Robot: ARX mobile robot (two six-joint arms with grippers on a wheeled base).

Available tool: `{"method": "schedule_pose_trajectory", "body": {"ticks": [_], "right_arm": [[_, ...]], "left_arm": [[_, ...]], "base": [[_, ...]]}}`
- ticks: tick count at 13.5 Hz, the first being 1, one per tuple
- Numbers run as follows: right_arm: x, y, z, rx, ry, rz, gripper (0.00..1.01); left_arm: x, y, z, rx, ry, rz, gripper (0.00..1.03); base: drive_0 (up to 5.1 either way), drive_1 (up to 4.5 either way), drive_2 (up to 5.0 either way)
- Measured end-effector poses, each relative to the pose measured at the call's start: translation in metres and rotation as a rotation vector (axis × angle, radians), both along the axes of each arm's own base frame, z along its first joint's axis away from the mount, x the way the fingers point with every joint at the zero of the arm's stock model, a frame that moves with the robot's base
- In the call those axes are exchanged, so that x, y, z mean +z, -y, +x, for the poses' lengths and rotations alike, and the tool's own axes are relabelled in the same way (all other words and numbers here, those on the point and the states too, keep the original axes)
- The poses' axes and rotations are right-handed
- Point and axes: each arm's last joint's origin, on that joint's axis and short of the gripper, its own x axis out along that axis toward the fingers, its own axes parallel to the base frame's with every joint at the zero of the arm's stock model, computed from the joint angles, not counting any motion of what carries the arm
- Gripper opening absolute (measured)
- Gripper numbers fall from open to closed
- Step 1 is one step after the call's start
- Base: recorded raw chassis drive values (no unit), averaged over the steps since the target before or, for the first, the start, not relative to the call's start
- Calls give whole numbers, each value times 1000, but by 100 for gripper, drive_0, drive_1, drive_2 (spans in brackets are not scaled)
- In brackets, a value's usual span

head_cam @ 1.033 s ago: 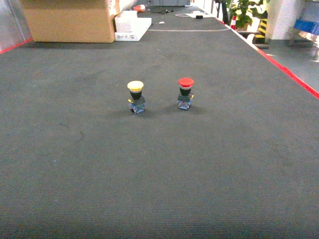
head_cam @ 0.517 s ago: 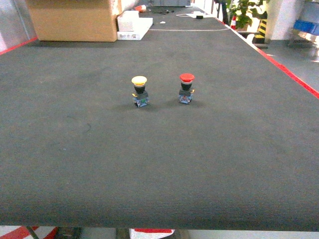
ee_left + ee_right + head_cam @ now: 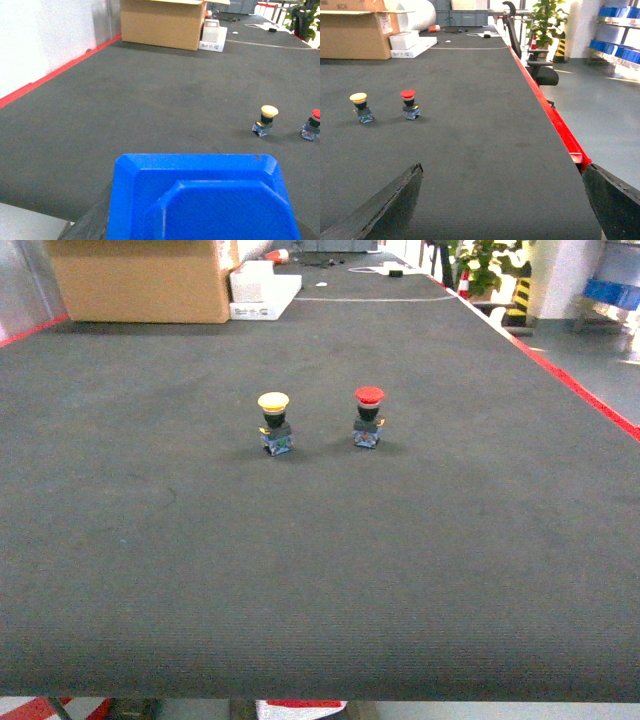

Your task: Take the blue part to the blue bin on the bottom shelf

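Both buttons sit farther away | one yellow-capped button [image 3: 273, 421]; one red-capped button [image 3: 368, 416]

bench [image 3: 320, 570] top was dark grey, matt, w/ a fine ribbed, cloth-like weave; edge strip [image 3: 547, 115] was glossy red. yellow button [image 3: 274, 422] and red button [image 3: 368, 416] looked like smooth plastic caps on black plastic bodies. blue bin [image 3: 200, 200] was smooth plastic w/ a slight sheen. cardboard box [image 3: 140, 280] was plain brown, matt paperboard. right claw fingers [image 3: 385, 205] looked dark, matt, rough-edged. floor [image 3: 610, 100] beyond was smooth, shiny grey.
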Motion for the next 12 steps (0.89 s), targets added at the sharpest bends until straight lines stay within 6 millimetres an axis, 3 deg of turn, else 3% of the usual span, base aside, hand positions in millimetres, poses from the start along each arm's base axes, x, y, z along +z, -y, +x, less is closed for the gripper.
{"method": "schedule_pose_trajectory", "body": {"ticks": [12], "right_arm": [[0,0,0,-1,0,0,98]], "left_arm": [[0,0,0,-2,-1,0,43]], "base": [[-176,-176,-176]]}}
